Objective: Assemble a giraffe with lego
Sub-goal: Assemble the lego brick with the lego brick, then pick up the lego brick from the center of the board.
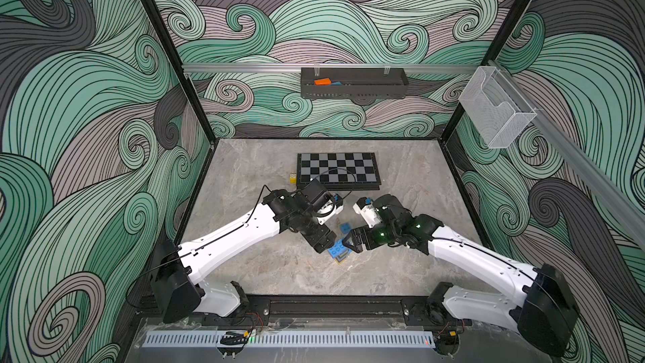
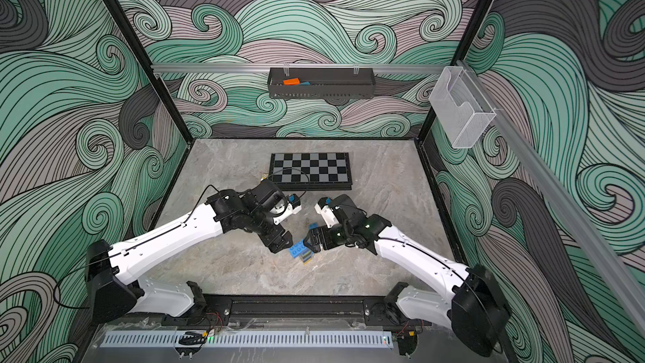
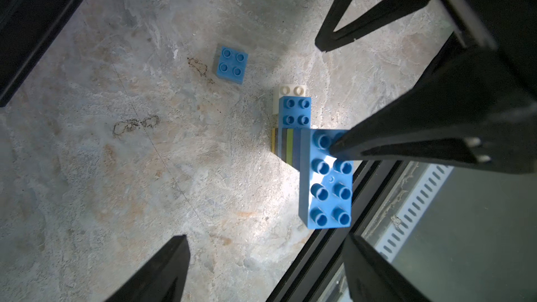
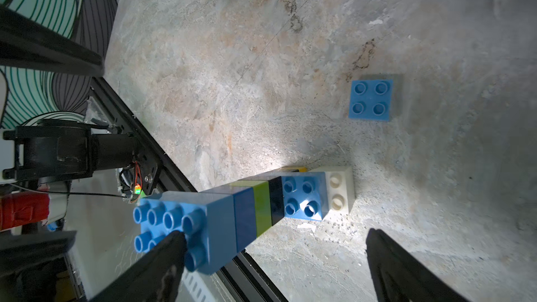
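The giraffe (image 1: 336,251) (image 2: 299,250) is stood upright on the table (image 1: 279,274), near the front middle, between the two grippers, and is seen in both top views. Its build is read from the wrist views. A long blue head (image 3: 325,178) is on top, with blue, lime and black neck layers under it. A blue body (image 4: 302,196) is set lower, four studs bare. A white leg (image 4: 338,191) is seen touching the body, and a yellow edge shows at the base.

The left gripper (image 1: 325,246) is held wide open just beside the giraffe, with nothing gripped. Its fingers (image 3: 162,271) are spread apart, clear of the bricks.

The right gripper (image 1: 351,242) is spread fully too, and nothing is clamped. One fingertip (image 4: 171,245) is laid over the head's studs, while the other finger is off to the side over bare table. Whether that tip presses on the studs cannot be told.

A loose blue square brick (image 3: 232,65) (image 1: 345,228) is laid flat, studs up, near the giraffe on its far side. Further back a chessboard (image 1: 338,168) is seen, with a yellow die (image 1: 293,178) just beside it.
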You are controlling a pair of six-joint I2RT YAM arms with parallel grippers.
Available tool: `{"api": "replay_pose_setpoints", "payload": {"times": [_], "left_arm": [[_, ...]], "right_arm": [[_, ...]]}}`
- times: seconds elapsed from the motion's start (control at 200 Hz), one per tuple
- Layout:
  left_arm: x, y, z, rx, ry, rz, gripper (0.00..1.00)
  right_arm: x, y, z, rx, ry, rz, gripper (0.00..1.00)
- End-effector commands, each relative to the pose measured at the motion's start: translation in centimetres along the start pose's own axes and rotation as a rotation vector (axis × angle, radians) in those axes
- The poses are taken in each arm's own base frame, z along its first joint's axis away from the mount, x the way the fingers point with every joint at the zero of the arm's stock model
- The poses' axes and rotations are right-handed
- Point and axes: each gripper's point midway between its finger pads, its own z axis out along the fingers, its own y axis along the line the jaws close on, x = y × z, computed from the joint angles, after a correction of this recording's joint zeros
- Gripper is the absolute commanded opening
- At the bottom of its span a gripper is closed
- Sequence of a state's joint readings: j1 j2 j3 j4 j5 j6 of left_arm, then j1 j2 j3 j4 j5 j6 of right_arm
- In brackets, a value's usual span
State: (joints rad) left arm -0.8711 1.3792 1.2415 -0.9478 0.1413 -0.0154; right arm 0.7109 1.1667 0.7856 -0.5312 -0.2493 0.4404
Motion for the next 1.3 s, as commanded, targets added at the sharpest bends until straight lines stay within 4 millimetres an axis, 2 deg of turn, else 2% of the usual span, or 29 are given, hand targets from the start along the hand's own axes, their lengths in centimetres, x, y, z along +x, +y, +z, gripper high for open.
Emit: {"api": "replay_pose_setpoints", "payload": {"times": [0.0, 0.08, 0.17, 0.295, 0.35, 0.46, 0.575, 0.675, 0.8, 0.951, 1.116, 1.201, 1.291], "left_arm": [[-1.0, 0.5, -1.0, -0.008, -0.045, -0.012, 0.87], [-0.9, 0.7, -1.0, 0.000, -0.051, -0.033, 0.87], [-0.4, 1.0, -1.1, -0.002, -0.048, -0.056, 0.87], [0.6, 1.7, -1.5, -0.016, -0.057, -0.098, 0.89], [1.0, 2.0, -1.6, -0.018, -0.063, -0.113, 0.92], [1.7, 2.0, -1.6, -0.017, -0.068, -0.121, 0.93], [2.1, 2.1, -1.9, -0.024, -0.061, -0.128, 0.93], [2.4, 2.1, -2.1, -0.025, -0.056, -0.140, 0.93], [2.6, 2.2, -2.0, -0.027, -0.045, -0.147, 0.93], [2.6, 2.4, -2.0, -0.034, -0.041, -0.161, 0.93], [2.8, 2.7, -2.1, -0.043, -0.043, -0.185, 0.93], [2.8, 2.9, -2.3, -0.049, -0.051, -0.193, 0.93], [2.8, 3.0, -2.4, -0.054, -0.057, -0.197, 0.93]], "right_arm": [[-0.6, -1.4, -2.0, 0.110, -0.011, 0.019, 0.99], [-2.5, -0.4, -3.3, 0.071, -0.050, 0.033, 0.99], [-3.7, -0.2, -4.1, 0.049, -0.060, 0.039, 0.99], [-4.7, -1.6, -4.5, 0.071, -0.076, 0.023, 0.99], [-4.6, -3.2, -3.2, 0.078, -0.034, 0.034, 0.99], [-4.0, -6.4, 1.3, 0.119, 0.114, 0.026, 0.99], [-4.8, -8.0, 4.2, 0.158, 0.194, -0.017, 0.98], [-5.6, -8.1, 5.2, 0.173, 0.201, -0.057, 0.98], [-5.5, -7.9, 6.7, 0.170, 0.224, -0.079, 0.98], [-4.9, -7.2, 8.5, 0.172, 0.256, -0.106, 0.97], [-3.0, -7.2, 10.6, 0.208, 0.335, -0.156, 0.97], [-2.3, -7.9, 11.2, 0.238, 0.362, -0.159, 0.91], [-1.8, -8.5, 11.5, 0.254, 0.382, -0.157, 0.79]]}}
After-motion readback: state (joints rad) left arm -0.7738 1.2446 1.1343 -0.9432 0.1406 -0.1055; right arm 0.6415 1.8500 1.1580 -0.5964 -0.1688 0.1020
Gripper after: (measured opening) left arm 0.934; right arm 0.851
